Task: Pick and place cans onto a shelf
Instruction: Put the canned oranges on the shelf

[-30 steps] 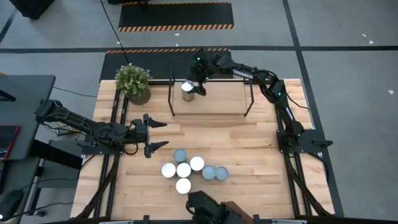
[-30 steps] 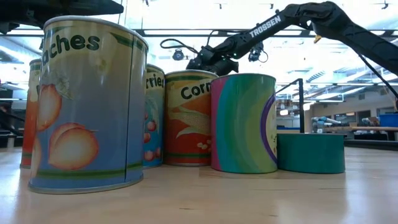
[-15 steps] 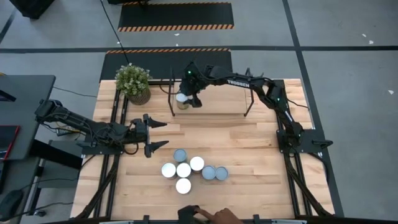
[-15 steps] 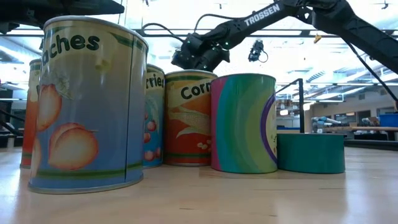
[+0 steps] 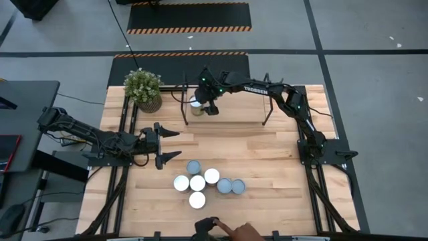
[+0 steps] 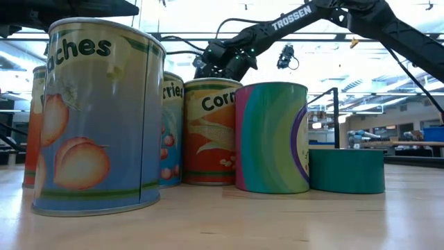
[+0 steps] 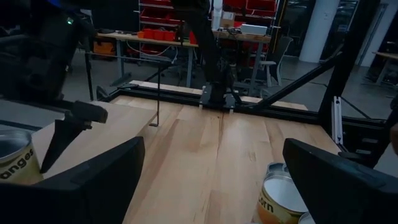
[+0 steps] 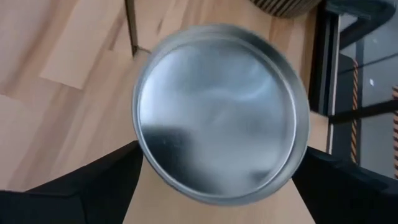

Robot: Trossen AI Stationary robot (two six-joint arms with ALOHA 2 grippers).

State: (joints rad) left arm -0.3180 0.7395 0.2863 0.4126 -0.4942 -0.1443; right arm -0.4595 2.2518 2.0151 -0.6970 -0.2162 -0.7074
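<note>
Our right gripper (image 5: pixel 200 105) has carried a can (image 5: pixel 195 106) leftward along the shelf (image 5: pixel 267 107) over the last second; its jaws now stand spread wide on either side, likely releasing it. Left gripper (image 5: pixel 168 145) waits, jaws wide, empty, near seven cans (image 5: pixel 197 183) on the table (image 5: pixel 267 167).

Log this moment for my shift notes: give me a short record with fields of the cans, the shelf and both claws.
cans on table: seven, clustered
can at shelf: one, at the left end
shelf: far side of the table
right claw: over the can at the shelf, fingers either side of it
left claw: open, waiting left of the cluster
plant: far left corner
</note>
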